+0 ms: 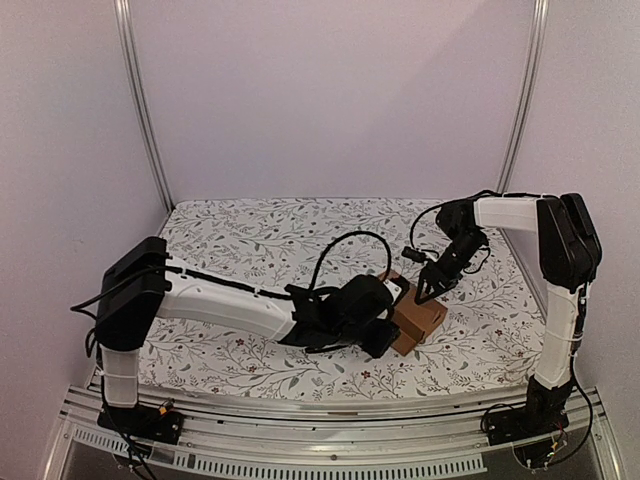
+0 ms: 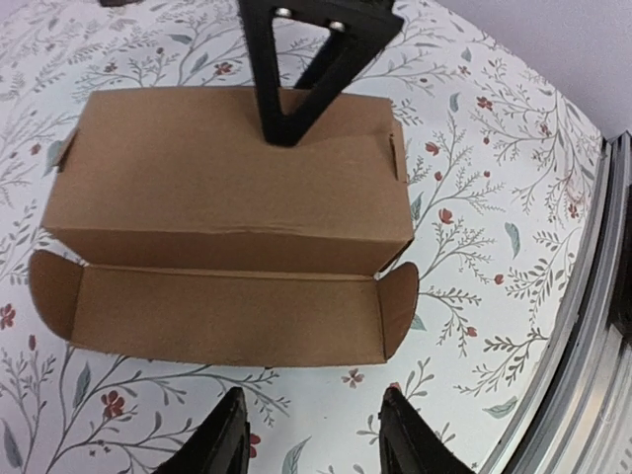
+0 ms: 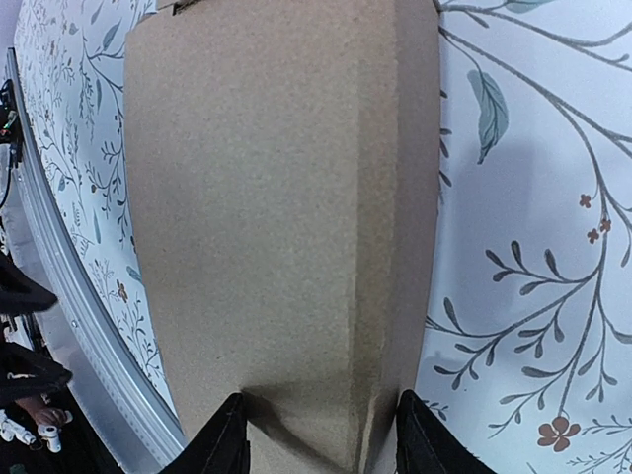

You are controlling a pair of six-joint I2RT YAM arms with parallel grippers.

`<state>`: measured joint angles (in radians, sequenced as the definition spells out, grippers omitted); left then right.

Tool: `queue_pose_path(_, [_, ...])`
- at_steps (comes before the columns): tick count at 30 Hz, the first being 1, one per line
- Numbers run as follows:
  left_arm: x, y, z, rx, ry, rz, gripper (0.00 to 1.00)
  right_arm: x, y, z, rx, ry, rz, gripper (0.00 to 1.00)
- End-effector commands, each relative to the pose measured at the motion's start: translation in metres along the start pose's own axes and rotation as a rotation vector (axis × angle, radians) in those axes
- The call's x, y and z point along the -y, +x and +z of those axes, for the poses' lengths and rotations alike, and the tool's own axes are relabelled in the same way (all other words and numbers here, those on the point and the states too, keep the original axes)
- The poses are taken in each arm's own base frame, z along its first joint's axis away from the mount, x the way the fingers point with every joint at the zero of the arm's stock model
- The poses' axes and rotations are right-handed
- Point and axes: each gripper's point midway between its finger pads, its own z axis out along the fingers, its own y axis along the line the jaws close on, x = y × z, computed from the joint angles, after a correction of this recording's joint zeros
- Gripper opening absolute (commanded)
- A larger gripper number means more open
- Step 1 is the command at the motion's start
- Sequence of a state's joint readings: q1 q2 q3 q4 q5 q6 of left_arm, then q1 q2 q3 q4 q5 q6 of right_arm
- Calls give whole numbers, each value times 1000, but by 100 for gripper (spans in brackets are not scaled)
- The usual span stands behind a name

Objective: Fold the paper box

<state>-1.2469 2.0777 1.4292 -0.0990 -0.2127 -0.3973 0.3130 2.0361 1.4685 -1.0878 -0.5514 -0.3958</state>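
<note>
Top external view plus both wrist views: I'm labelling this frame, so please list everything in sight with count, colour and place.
paper box: one, brown, right of table centre, long front flap lying open on the cloth
tablecloth: one, white with floral print, covering the table
rail: one, silver, along the near edge
left end effector: one, black, open, just short of the flap
right end effector: one, black, fingers apart, down on the box top

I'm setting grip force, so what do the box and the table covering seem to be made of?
Paper box: plain brown cardboard, matte, with a fibrous grain and crisp fold creases. Table covering: probably printed fabric or a padded mat, white with a floral pattern and no glare.
</note>
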Motion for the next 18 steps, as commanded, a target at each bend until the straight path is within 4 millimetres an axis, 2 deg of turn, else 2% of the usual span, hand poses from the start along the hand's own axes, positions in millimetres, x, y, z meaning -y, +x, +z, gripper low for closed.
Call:
queue_pose_path(1, [-62, -25, -24, 181, -74, -169, 48, 12, 14, 13, -68, 27, 36, 48])
queue_pose_path(2, [-78, -24, -26, 202, -76, -217, 50, 12, 14, 14, -68, 26, 36, 48])
queue_pose_path(3, [-92, -10, -24, 199, -71, -253, 52, 12, 14, 14, -68, 26, 35, 48])
queue_pose_path(4, [-105, -8, -23, 222, -61, -285, 54, 12, 14, 14, -68, 26, 35, 48])
queue_pose_path(7, [-127, -4, -15, 257, -32, -283, 56, 12, 14, 15, -71, 23, 37, 48])
queue_pose_path(14, [-137, 0, 3, 245, -25, -166, 56, 12, 15, 15, -73, 20, 39, 49])
queue_pose_path(18, [-137, 4, 13, 228, 45, -145, 52, 12, 15, 16, -74, 15, 41, 49])
